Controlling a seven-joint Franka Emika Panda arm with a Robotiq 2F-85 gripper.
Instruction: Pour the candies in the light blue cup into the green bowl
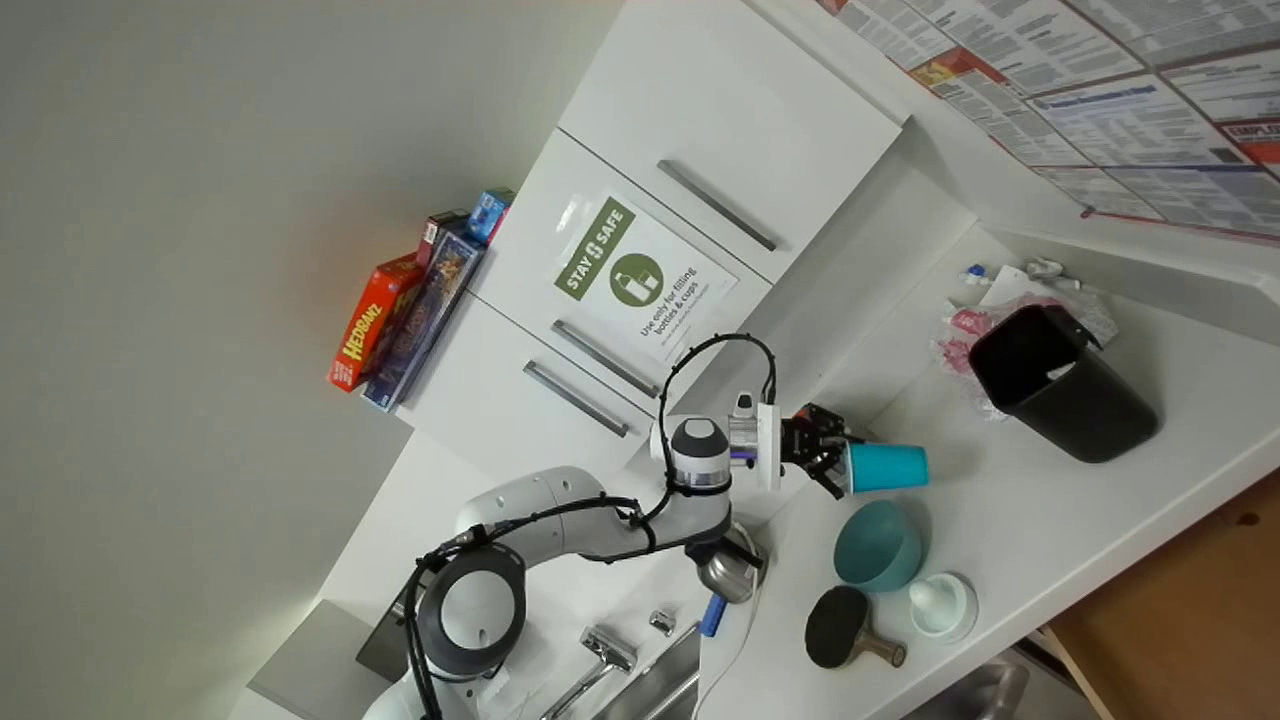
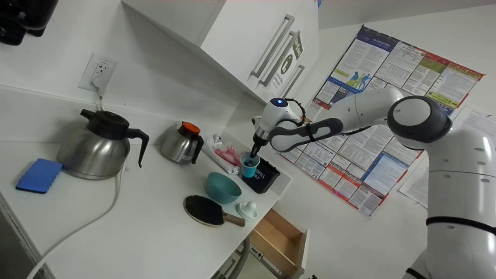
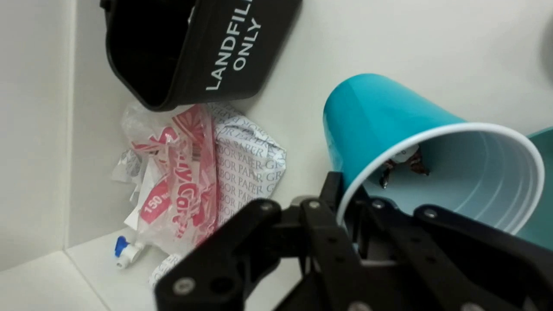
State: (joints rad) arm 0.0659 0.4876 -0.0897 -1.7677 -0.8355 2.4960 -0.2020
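Note:
The light blue cup [image 1: 888, 468] is held above the counter, close beside the green bowl [image 1: 878, 548]. The cup also shows in an exterior view [image 2: 249, 171] and in the wrist view [image 3: 380, 108], its white rim toward the camera. My gripper [image 3: 343, 190] is shut on the cup's wall at the rim, one finger inside and one outside. A wrapped candy [image 3: 405, 157] shows deep in the cup; the rest of the cup's bottom is hidden. The bowl also shows in an exterior view [image 2: 223, 188], and its edge is at the right of the wrist view [image 3: 545, 233].
A black bin [image 3: 233, 52] and a red-printed plastic bag [image 3: 177, 185] are on the cup's far side from the bowl. A black paddle [image 2: 203, 210] and a pale whitish-blue cup-like piece [image 2: 248, 211] lie near the bowl. Metal jugs [image 2: 95, 153] stand along the wall. A drawer [image 2: 279, 244] hangs open below.

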